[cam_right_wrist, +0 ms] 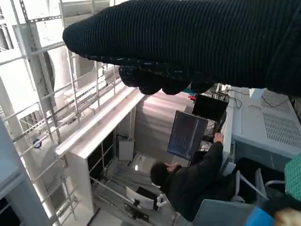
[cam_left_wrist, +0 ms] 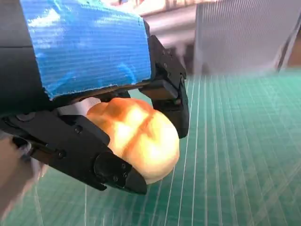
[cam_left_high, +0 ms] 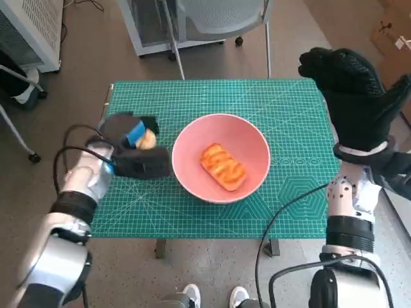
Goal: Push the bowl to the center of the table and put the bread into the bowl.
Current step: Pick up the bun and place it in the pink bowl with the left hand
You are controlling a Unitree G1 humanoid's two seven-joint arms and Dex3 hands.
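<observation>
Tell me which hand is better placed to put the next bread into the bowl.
The left hand. It already grips a bread roll just beside the pink bowl, which already holds one bread. The right hand is raised at the table's far right edge, holding nothing.

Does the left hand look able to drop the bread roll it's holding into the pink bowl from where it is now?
No, it must first lift the roll and move it over the bowl. The left hand grips the bread roll just beside the pink bowl, with nothing between them. One pastry already lies inside, but space remains around it. The right hand is raised off to the far side.
</observation>
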